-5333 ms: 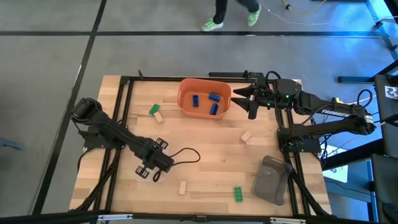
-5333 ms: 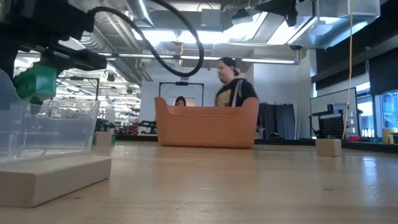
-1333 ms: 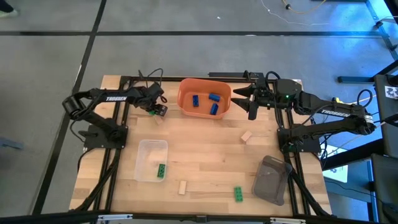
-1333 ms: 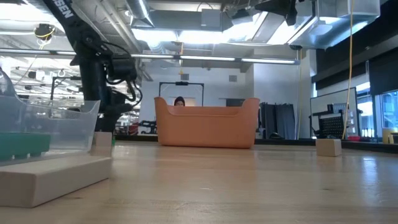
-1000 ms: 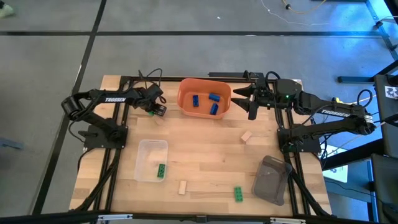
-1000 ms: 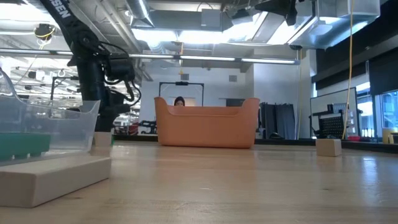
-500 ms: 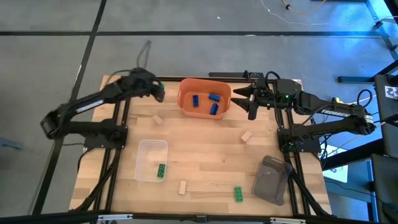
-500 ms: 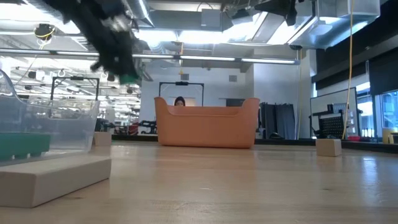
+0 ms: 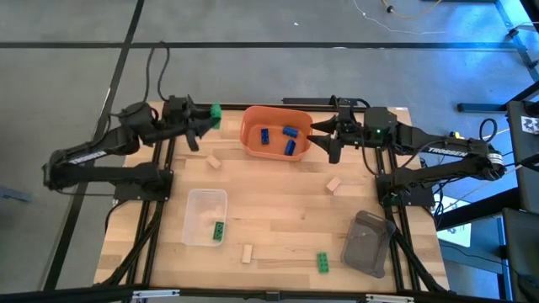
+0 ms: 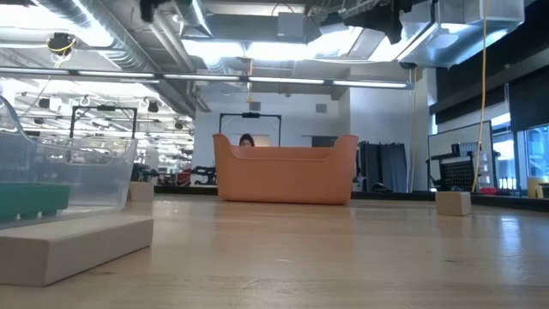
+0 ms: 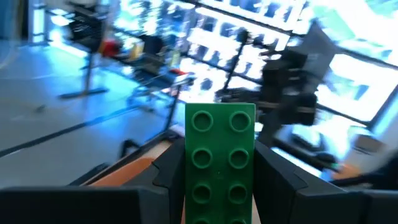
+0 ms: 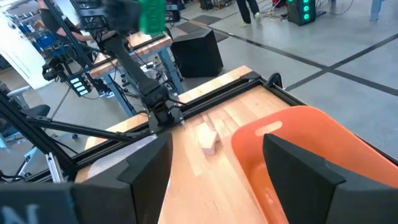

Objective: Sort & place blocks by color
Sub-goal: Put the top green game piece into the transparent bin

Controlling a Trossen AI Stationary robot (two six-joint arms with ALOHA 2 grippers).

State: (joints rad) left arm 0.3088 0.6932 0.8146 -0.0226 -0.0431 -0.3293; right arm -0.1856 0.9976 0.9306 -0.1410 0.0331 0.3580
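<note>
The pale wooden bench (image 9: pixel 278 219) sits inside a black metal frame on a grey floor; the low view looks across it into a bright hall with ceiling pipes. The left arm reaches along the far left corner, its tool (image 9: pixel 209 118) raised off the bench and clamped on a small green studded brick (image 9: pixel 216 111), which the left wrist view shows pinched between the fingers. The right arm stretches toward the far right rim of the orange plastic bin (image 9: pixel 277 131), its tool (image 9: pixel 323 137) with fingers spread and empty, well above the rim. Three blue bricks (image 9: pixel 284 140) lie in the bin. A clear plastic tray (image 9: pixel 205 217) holds one green brick (image 9: pixel 218 230); a grey tray (image 9: pixel 368 243) sits near the right. Another green brick (image 9: pixel 322 263) and three tan bricks (image 9: pixel 334 184) lie loose.
</note>
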